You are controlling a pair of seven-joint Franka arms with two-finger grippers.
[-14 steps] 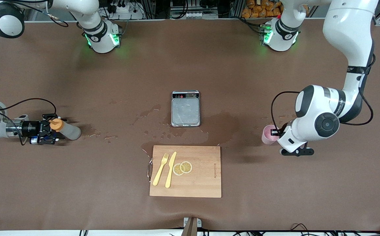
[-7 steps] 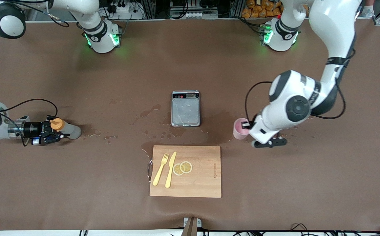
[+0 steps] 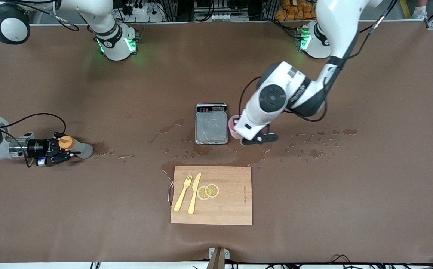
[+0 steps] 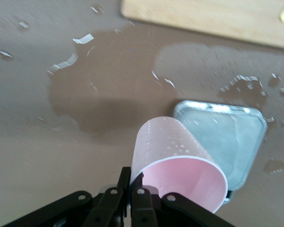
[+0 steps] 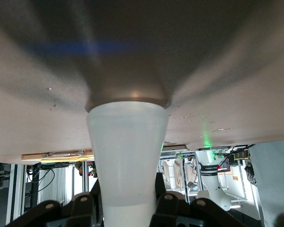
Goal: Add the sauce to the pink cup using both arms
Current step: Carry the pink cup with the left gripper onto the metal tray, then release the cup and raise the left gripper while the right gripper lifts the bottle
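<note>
My left pincer [image 4: 130, 196] pinches the pink cup [image 4: 180, 172] by its rim, just beside the grey scale [image 3: 211, 123] mid-table. My right pincer [image 3: 57, 149] clamps the sauce bottle [image 3: 75, 147], standing near the right arm's table edge.

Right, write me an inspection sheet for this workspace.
Surface: brown table, wet patches mid-table.
Job's things: translucent grey squeeze bottle with orange cap standing at the right arm's end; pale pink plastic cup beside the grey scale.
Clutter: wooden board with yellow fork, knife, lemon slices.
Grippers: right gripper around the bottle; left gripper shut on the cup's rim.
Cables: black loops at both wrists.
Surroundings: racks above the table's top edge.
</note>
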